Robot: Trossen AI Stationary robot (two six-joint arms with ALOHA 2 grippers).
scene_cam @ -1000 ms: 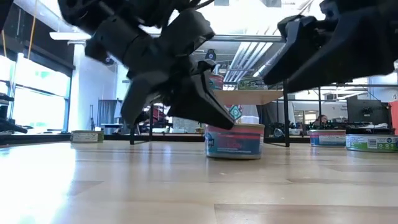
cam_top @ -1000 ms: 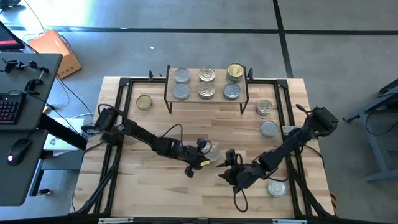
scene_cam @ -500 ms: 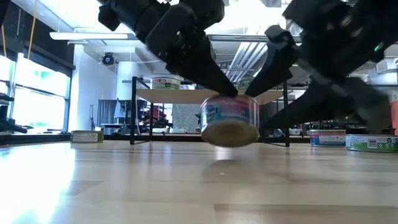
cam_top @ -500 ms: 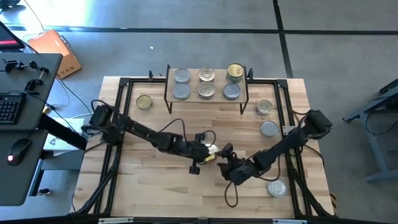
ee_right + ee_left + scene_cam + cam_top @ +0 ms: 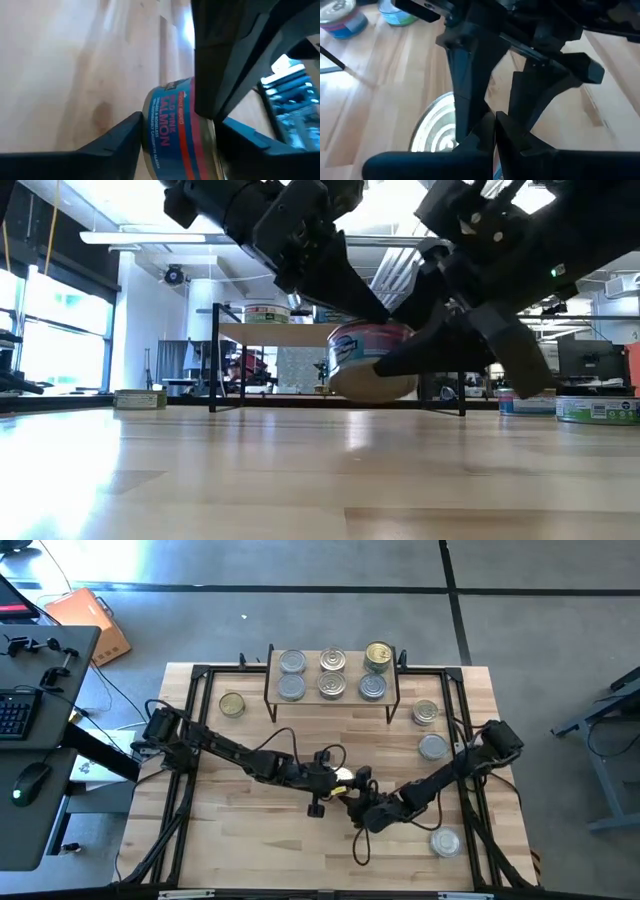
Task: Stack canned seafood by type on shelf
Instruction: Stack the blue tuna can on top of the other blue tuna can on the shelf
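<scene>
One tin of canned seafood [image 5: 372, 362], with a blue-and-red label and a pale underside, hangs tilted above the table's middle. My left gripper [image 5: 372, 326] is shut on it from above and reaches in from the table's left [image 5: 333, 778]. My right gripper [image 5: 358, 792] comes from the right; its open fingers stand on either side of the tin [image 5: 175, 131]. The shelf [image 5: 311, 675], at the table's far edge, carries several tins on its board. My left gripper pinches the tin at the rim of its silver top [image 5: 440, 131] between its two fingers [image 5: 220, 65]. It slants down from the table's left. The tin hangs below it, clear of the table and tipped, underside [image 5: 375, 387] toward the near edge. The fingers hide the exact spot. My right gripper has a finger [image 5: 117, 142] close against the tin's end; I cannot tell whether it touches.
Loose tins lie on the table: a gold-topped one [image 5: 232, 705] at the far left, two [image 5: 425, 713] [image 5: 433, 747] to the right of the shelf, and one [image 5: 445, 841] at the near right. A black frame [image 5: 200, 675] runs along the table's edges.
My left gripper has lifted the tin off the table and rolled its wrist. The tin stood upright and now hangs tipped. My right gripper has moved down and toward the table's left, and its fingers have come around the tin.
</scene>
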